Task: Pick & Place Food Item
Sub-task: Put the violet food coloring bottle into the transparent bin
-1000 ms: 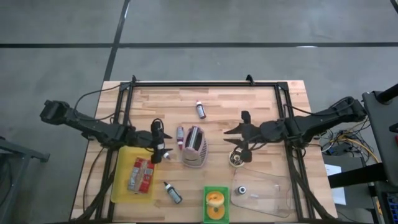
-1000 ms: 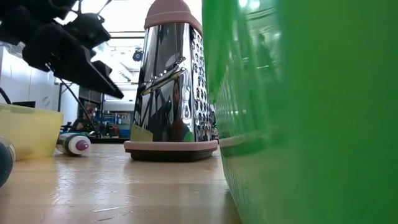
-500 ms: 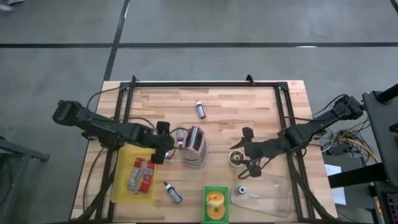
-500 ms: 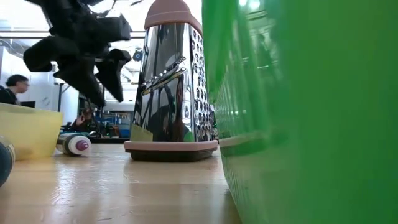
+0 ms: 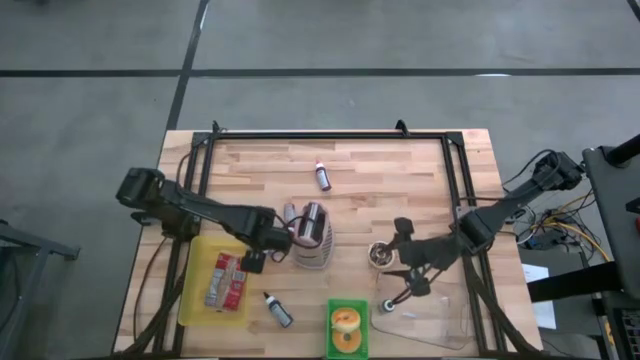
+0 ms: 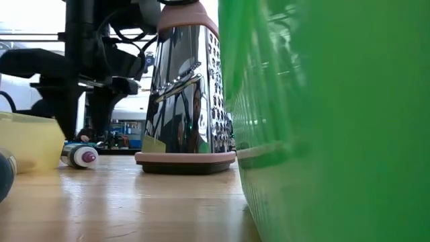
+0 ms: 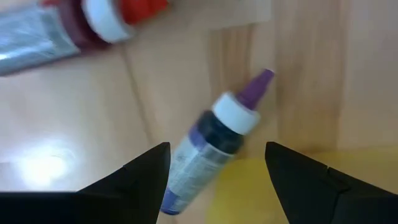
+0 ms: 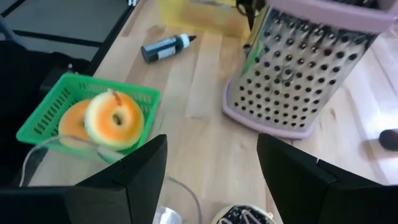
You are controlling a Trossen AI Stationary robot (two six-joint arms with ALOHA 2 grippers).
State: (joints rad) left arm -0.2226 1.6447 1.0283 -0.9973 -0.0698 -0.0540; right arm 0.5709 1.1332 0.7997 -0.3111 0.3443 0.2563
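Food item: a round yellow-orange donut with a central hole.
Pose: leaning on a second orange piece beneath it.
Container: a small green mesh basket.
Location: near table edge, beside the clear tray.

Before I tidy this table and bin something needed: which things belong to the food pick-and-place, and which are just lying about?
Job, probably: orange food pieces, green basket, clear tray, right gripper open beside that tray.
Lying about: grater, yellow bin, small bottle, purple-tipped bottle under the open left gripper.
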